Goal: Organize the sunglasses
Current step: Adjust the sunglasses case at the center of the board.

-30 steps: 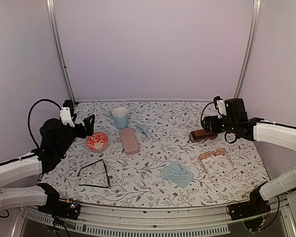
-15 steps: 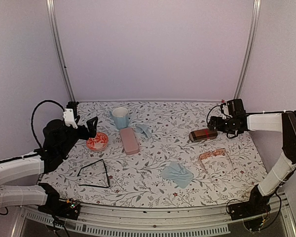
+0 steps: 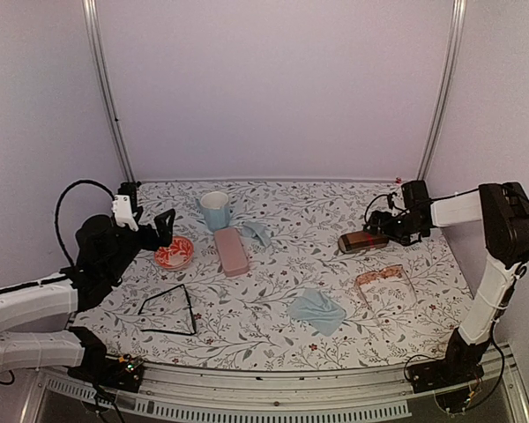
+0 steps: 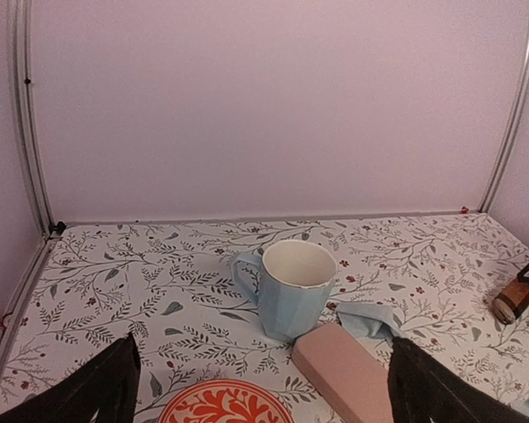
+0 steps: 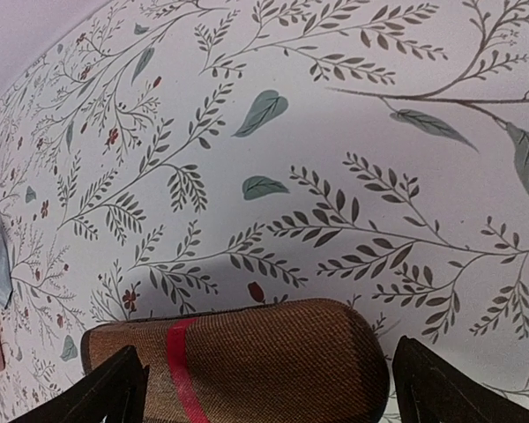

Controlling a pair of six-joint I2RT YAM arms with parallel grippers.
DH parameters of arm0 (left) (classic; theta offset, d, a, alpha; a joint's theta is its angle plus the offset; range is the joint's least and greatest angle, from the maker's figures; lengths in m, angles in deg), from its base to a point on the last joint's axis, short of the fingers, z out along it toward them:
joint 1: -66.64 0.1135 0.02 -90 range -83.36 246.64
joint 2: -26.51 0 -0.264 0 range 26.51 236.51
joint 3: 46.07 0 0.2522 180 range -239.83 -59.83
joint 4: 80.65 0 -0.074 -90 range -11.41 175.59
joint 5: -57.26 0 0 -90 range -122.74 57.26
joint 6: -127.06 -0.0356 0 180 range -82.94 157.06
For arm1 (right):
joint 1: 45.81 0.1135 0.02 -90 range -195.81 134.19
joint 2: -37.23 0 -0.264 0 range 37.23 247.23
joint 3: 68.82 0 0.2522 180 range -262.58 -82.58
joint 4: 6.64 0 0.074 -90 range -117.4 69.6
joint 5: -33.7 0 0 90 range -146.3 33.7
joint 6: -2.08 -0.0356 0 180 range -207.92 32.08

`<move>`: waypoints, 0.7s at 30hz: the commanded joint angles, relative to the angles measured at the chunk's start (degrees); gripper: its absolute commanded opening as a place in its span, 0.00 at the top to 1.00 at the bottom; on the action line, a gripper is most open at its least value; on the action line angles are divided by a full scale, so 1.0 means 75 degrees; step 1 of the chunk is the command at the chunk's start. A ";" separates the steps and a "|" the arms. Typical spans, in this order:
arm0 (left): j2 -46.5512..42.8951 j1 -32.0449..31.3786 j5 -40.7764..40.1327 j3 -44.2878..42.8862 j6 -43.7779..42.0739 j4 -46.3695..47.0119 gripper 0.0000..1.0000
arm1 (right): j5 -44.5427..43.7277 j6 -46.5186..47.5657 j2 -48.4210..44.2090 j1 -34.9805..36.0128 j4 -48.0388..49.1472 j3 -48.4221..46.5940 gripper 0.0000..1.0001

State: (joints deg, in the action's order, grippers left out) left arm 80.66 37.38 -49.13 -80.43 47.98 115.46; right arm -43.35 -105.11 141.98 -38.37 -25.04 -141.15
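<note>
We judge the case-reach step active: right gripper (image 5: 263, 389), jaws spread, aligns on the brown woven red-banded oblong case (image 5: 247, 352) at three o'clock. Next: close squarely. The left gripper (image 4: 264, 392) idles, jaws spread.

The worktop (image 3: 282, 278) is covered in a pale sheet printed with leafy sprigs and small red flowers. Toward the back left a light blue mug (image 3: 215, 210) stands upright. Just in front of it a pink oblong case (image 3: 231, 251) lies flat, with a crumpled light blue cloth (image 3: 256, 232) beside its far end. Left of the case sits an orange-red patterned bowl (image 3: 174, 253). Near the front left lie the black wire-frame glasses (image 3: 169, 310), arms spread. A second light blue cloth (image 3: 316, 310) lies crumpled front of centre. On the right a brown red-banded case (image 3: 363, 241) lies flat. Nearer the front and apart from it rest the pale pinkish-tan glasses (image 3: 384, 286).
</note>
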 commanded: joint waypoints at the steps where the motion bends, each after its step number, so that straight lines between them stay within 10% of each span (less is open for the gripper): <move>1: -0.0163 -0.0119 -0.0095 0.0173 0.0024 0.0177 0.01 | 0.0745 -0.0189 0.0172 0.0007 0.0276 0.0010 0.01; 21: -0.0002 -0.0150 -0.0180 0.0307 0.0083 0.0334 0.01 | 0.0016 0.0112 -0.0681 0.2359 0.0111 0.0468 0.01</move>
State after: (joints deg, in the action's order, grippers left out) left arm 80.37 37.12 -49.98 -78.68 48.29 116.53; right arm -38.15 -107.29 140.51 -20.34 -22.16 -136.71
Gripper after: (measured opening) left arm 0.990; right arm 0.989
